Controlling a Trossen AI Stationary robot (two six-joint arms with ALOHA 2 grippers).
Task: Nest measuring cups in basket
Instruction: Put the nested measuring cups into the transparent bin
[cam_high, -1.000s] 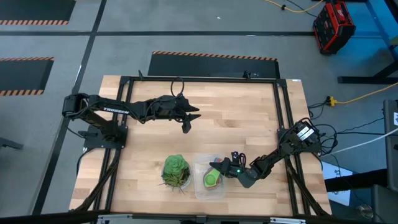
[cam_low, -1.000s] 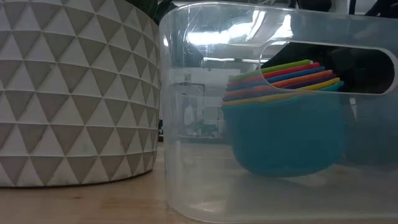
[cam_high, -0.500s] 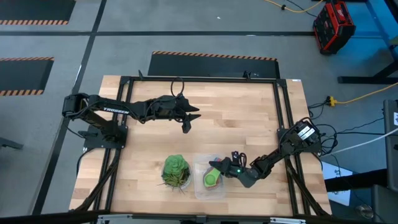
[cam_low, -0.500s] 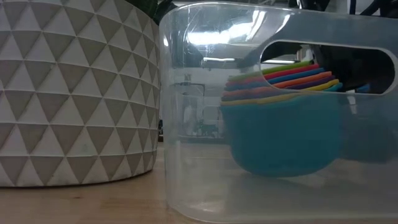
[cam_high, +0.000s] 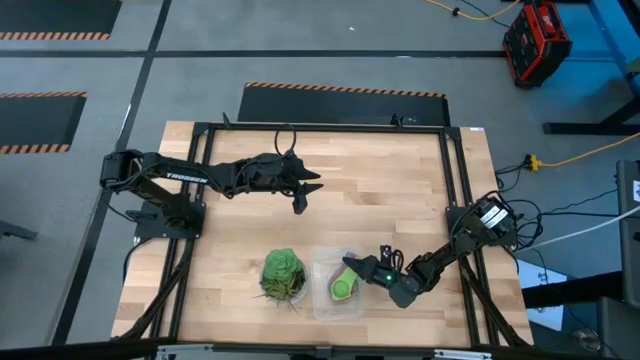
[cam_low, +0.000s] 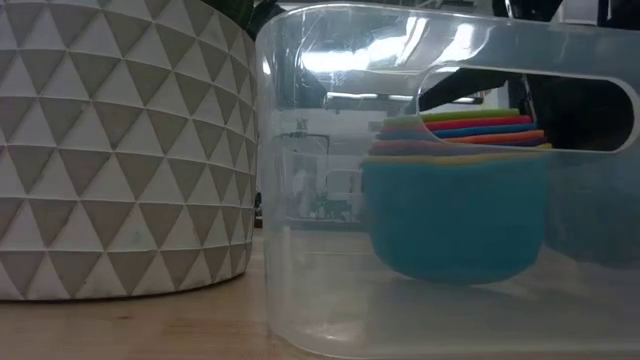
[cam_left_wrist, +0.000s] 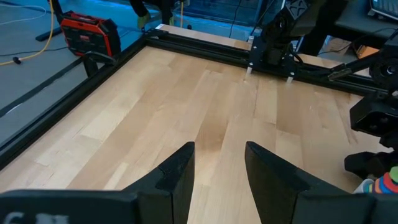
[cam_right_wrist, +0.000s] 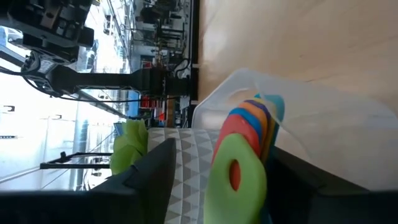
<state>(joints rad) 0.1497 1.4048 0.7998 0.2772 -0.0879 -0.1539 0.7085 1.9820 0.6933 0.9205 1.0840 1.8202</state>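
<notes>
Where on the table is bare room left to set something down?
The table's far half is free, apart from the left hand hovering there. The near edge is crowded: plant, basket holding the measuring cups, right hand.

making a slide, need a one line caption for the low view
Nested cups sitting level inside the clear basket, beside a white patterned pot.
</notes>
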